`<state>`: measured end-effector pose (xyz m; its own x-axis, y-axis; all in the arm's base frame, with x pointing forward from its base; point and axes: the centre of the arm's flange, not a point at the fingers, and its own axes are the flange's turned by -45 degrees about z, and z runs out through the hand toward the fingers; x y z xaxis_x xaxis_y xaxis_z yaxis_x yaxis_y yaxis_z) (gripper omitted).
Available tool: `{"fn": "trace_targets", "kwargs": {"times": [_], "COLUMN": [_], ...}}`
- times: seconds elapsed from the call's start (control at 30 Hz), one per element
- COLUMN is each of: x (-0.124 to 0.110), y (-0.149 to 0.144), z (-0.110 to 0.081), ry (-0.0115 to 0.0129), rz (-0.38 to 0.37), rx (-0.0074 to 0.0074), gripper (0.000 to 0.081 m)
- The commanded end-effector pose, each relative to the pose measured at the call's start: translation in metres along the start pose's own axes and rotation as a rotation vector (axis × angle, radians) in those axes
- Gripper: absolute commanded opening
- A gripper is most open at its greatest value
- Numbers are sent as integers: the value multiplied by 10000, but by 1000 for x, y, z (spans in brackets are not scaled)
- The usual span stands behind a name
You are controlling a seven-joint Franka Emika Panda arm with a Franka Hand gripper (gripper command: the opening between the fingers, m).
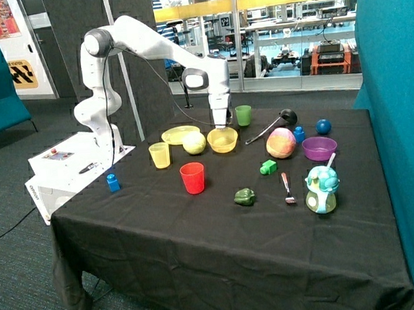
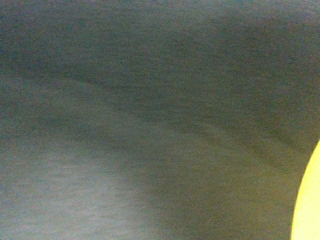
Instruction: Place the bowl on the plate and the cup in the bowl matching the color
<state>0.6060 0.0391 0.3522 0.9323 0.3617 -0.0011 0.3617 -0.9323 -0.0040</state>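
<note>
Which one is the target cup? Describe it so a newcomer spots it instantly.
Start at the white robot base; on the black table nearest it stands the yellow cup, beside the pale yellow plate and a yellow-green ball. The gripper is at the yellow bowl, not here. It is see-through yellow; the other cups are red and green.

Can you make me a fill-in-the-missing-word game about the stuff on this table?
1. The gripper is right above the rim of the ____ bowl.
2. The yellow cup stands on the cloth, not in the ____.
3. The cup nearest the table's front edge is ____.
4. The plate has ____ on it.

Missing words: yellow; bowl; red; nothing
</note>
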Motion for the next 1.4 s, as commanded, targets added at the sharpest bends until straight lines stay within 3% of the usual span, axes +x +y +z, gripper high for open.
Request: {"fn": "trace_targets", "kwargs": {"times": [0.0,0.33,0.63,0.83,1.23,1.37], "x": [1,-9,-36,-63,-118,-141], "y": [-53,-135,-180,-193,-199,-207], "z": [-15,-29,-37,-38,-30,-24], "ry": [9,5,4,3,4,3], "rz": [-1064,-2664,-3312,-3592,-3257,-3704], "rx": [-41,-42,-42,-42,-42,-42], "gripper": [0,0,0,0,0,0]}}
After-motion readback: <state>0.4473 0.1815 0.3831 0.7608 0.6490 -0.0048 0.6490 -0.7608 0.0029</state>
